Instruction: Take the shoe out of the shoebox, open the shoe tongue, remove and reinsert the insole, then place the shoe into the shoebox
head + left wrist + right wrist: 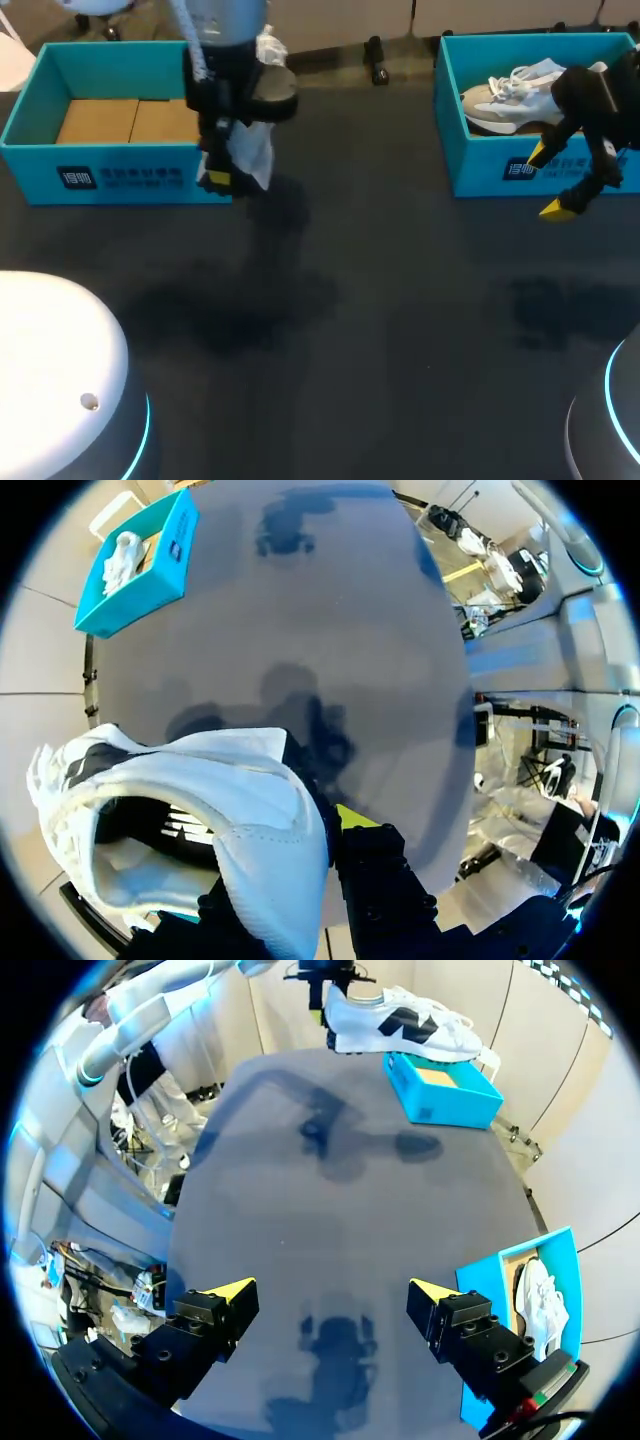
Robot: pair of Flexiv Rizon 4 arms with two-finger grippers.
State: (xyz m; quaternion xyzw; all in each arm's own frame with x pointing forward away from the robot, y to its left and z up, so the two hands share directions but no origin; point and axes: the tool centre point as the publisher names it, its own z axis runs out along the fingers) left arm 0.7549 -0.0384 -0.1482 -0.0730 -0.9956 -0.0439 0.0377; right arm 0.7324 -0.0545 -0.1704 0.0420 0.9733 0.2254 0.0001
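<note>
The left gripper (220, 178) is clamped on a white shoe (252, 150), holding it in the air over the near wall of the left shoebox (120, 175). In the left wrist view the shoe (250, 790) fills the space around the fingers. Its opening is towards the camera, and only one yellow tip shows, pressed against its side. Seen from the right wrist, the shoe (390, 1025) hangs level above the table, gripped at one end, with a dark mark on its flank and laces trailing over the left shoebox (440, 1095). That teal box shows a bare cardboard floor.

Across the table (350, 330), the right gripper (548, 182) hovers with its fingers spread wide and nothing between them, just in front of the near wall of the right shoebox (490, 170). In its own wrist view the right gripper (330, 1295) shows two yellow tips well apart above the dark tabletop, the right shoebox (492, 1290) just beside one finger.

A second shoe (510, 100), pale grey and white, lies inside the right shoebox.
</note>
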